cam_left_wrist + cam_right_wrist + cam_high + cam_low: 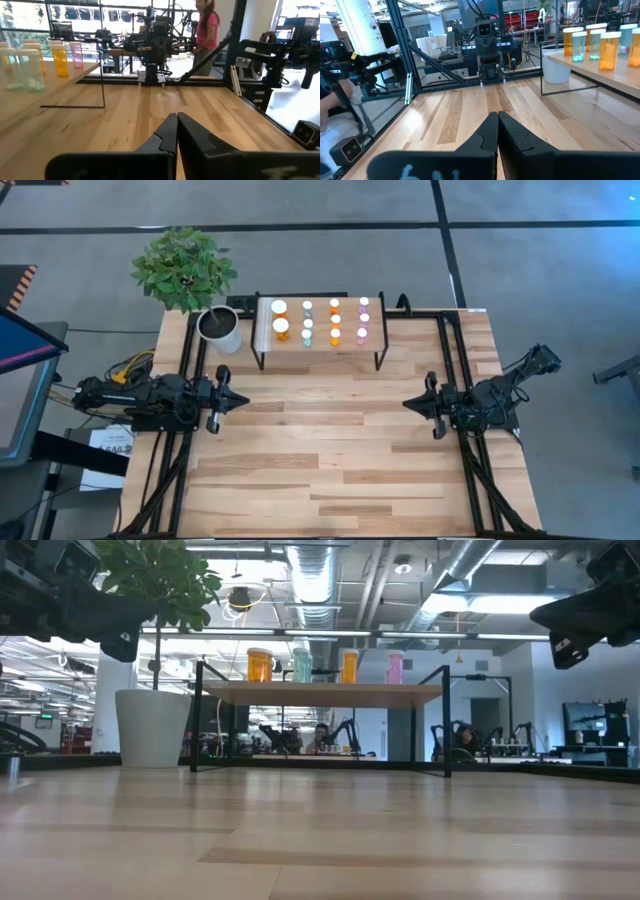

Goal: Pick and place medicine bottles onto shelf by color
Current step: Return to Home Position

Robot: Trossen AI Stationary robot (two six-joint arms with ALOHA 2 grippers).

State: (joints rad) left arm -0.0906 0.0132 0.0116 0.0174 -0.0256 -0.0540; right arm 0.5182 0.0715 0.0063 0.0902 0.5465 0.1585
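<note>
Light-wood shelf [320, 348] stands well apart from both sets of fingers, off to one side of the gap between them. It carries the medicine bottles [308, 322] in columns: orange, teal, orange, pink, starting nearest the left fingers [169, 135]. Those are clenched together on nothing above the worktop [330, 450]. The right fingers [489, 135], likewise pressed together and empty, point toward them. A white plant pot [222, 328] sits just beside the shelf, on the left fingers' side.

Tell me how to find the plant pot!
Start at the far corner of the wooden table, left in the high view. Beside the small raised shelf stands the plant pot. It is white, holds a leafy green plant, and is far bigger than the pill bottles.
</note>
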